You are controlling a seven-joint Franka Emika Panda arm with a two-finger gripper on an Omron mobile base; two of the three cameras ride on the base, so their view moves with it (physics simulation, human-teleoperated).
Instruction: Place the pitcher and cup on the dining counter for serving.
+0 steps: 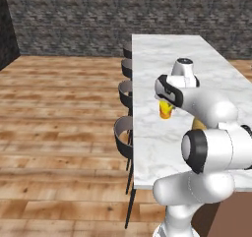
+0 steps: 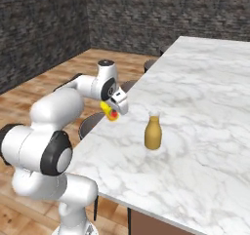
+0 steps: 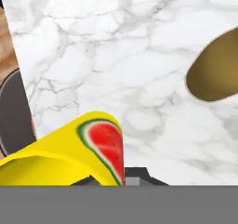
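Left to right in the right base view: the arm reaches over the near left edge of the dining counter (image 2: 205, 97), its gripper (image 2: 113, 113) clenched on the yellow cup (image 2: 110, 112), which hangs above the marble just inside the edge. To the cup's right, near but apart, the tan pitcher (image 2: 153, 133) stands upright on the counter top. In the left base view, dark stools (image 1: 123, 133) line the counter's left side over the wood floor (image 1: 59, 128); the cup (image 1: 166, 110) shows below the hand. In the hand view the cup (image 3: 69, 153), bearing a watermelon-slice patch, lies at lower left and the pitcher (image 3: 216, 72) at right, over marble.
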